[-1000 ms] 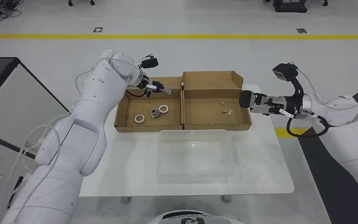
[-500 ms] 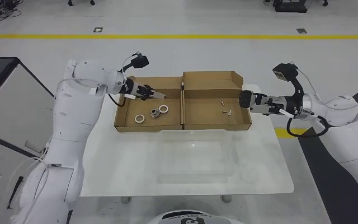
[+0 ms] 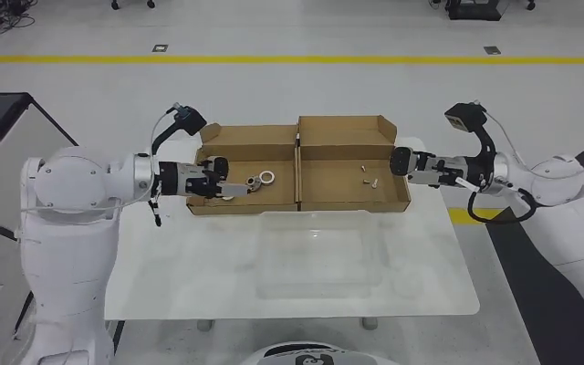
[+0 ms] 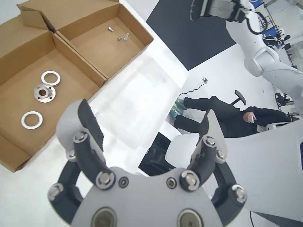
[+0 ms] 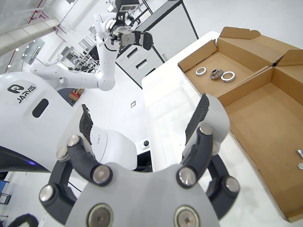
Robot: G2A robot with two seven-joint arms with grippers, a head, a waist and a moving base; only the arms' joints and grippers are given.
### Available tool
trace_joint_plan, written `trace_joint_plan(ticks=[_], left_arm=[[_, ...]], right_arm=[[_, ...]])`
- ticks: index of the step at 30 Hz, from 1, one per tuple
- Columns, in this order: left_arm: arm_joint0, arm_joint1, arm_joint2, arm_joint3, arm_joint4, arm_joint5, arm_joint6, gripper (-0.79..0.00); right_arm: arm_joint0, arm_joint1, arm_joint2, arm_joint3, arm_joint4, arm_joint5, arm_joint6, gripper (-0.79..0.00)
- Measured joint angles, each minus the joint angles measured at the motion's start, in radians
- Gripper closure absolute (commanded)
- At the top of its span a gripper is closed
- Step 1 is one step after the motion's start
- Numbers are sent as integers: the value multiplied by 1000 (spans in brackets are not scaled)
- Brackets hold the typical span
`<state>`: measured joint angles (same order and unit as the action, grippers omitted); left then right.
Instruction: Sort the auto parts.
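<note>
Brown corrugated cardboard makes two shallow boxes that stand side by side, touching, on a smooth white table point(image 3: 438, 265). From the top, the left box point(image 3: 278, 195) holds a flat metal ring point(image 3: 266, 178) and next to it a round metal hub point(image 3: 252, 184). The right box point(image 3: 338, 187) holds small bolts point(image 3: 369, 181). A clear plastic bin point(image 3: 319, 255) with rounded corners lies just in front of both boxes. The left arm is stretched level from the outer side of the left box, and the left gripper point(image 3: 239, 188) is over the near part of its floor. The right arm is also level, with the right gripper point(image 3: 394, 162) at the outer wall of the right box.

From the left wrist, the left gripper point(image 4: 146, 124) is released. Its ribbed black pads point(image 4: 91, 122) stand wide apart and hold nothing. In the left box point(image 4: 14, 55) I see two thin shiny rings point(image 4: 31, 119) with the hub point(image 4: 44, 92) between them. The hub is a disc with a raised centre and small holes. The bolts point(image 4: 123, 38) lie well apart from them in the right box point(image 4: 94, 45).

From the right wrist, the right gripper point(image 5: 142, 121) is also released and empty, just outside the right box point(image 5: 260, 124). The rings point(image 5: 201, 71) and hub point(image 5: 215, 74) lie in a short row on the floor of the left box point(image 5: 241, 57).
</note>
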<state>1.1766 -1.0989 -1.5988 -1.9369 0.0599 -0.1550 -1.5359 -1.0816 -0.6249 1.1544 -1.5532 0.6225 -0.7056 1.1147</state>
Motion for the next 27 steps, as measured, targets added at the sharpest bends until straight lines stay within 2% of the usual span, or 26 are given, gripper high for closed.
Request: trace_joint_plan(ticks=[4, 27], left_arm=[[31, 11, -44, -29, -65, -22, 0, -785], [31, 11, -44, -28, -63, -22, 0, -785]], right_arm=[[0, 0, 0, 0, 0, 0, 0, -785], [0, 0, 0, 0, 0, 0, 0, -784]])
